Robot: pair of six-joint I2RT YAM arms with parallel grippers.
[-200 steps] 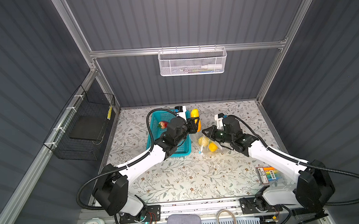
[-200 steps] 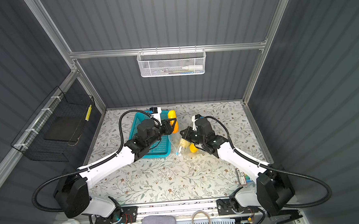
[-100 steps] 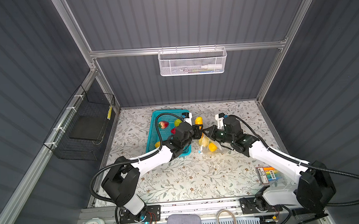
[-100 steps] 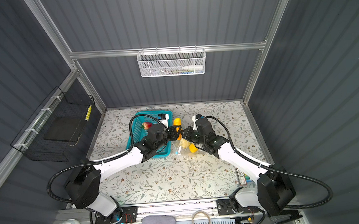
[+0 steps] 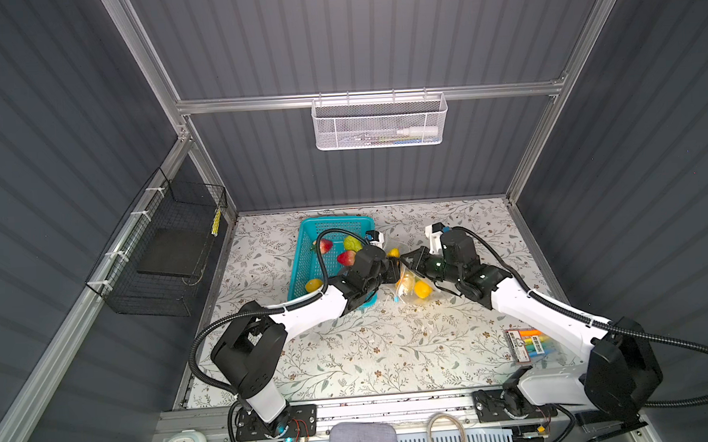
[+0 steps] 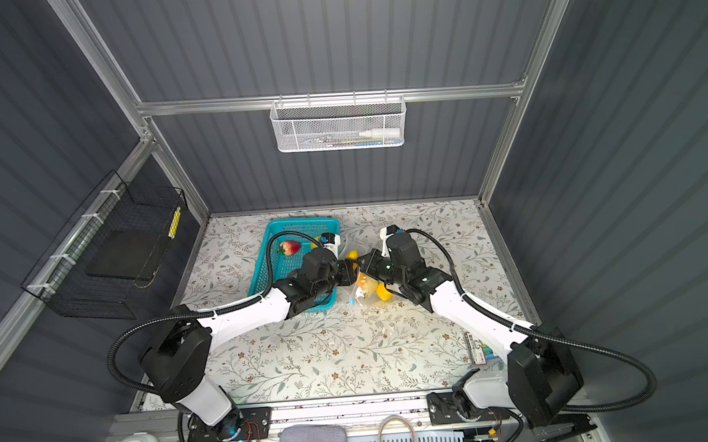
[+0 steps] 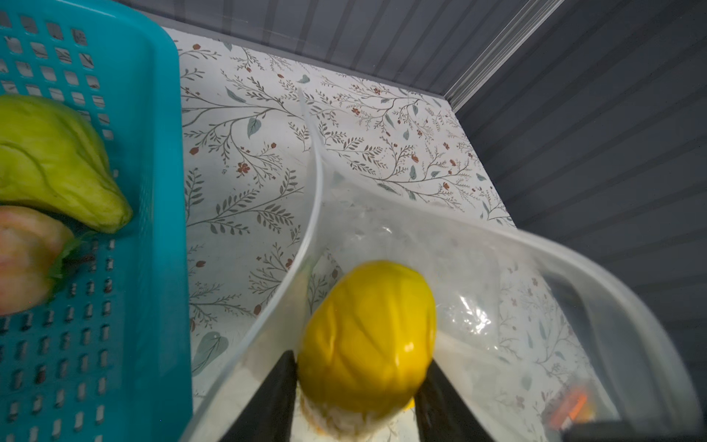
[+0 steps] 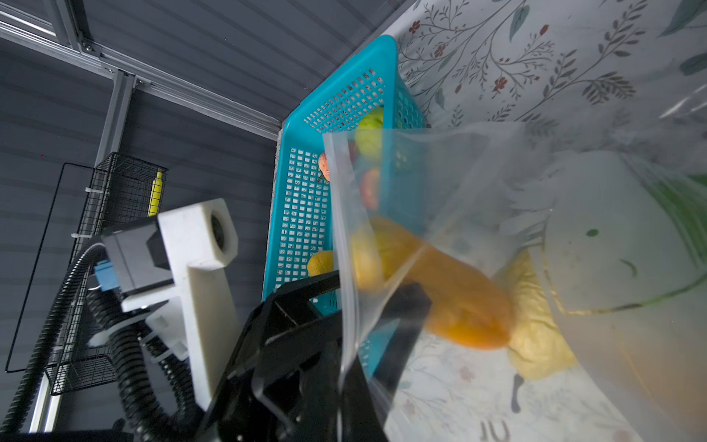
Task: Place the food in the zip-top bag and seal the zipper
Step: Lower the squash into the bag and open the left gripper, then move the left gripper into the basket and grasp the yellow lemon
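**A:** Where is the food at this moment?

**B:** A ribbed yellow toy fruit (image 7: 367,336) sits low in the middle of the left wrist view. It is inside the mouth of the crinkly clear zip-top bag (image 7: 478,268), between the fingers of the left gripper (image 7: 359,361). The jaws stand about half apart on either side of it; whether they press on it or stand just clear, I cannot tell

**A:** Why does the bag's mouth gape?

**B:** At the centre of a top view the right gripper (image 5: 406,258) is closed tight on the bag's edge and holds it off the floral surface (image 5: 392,344). I judge that keeps the rim curved open for the fruit. Orange and yellow pieces (image 5: 421,289) lie in the bag just below

**A:** What remains to go in?

**B:** A green toy vegetable (image 7: 49,160), red toy strawberries (image 5: 325,245) and a small yellow piece (image 5: 314,283) lie in the teal plastic basket (image 5: 303,233), left of centre. The zipper's light-blue slider (image 5: 396,300) hangs at the bag's lower corner, so sealing comes last, I'd say
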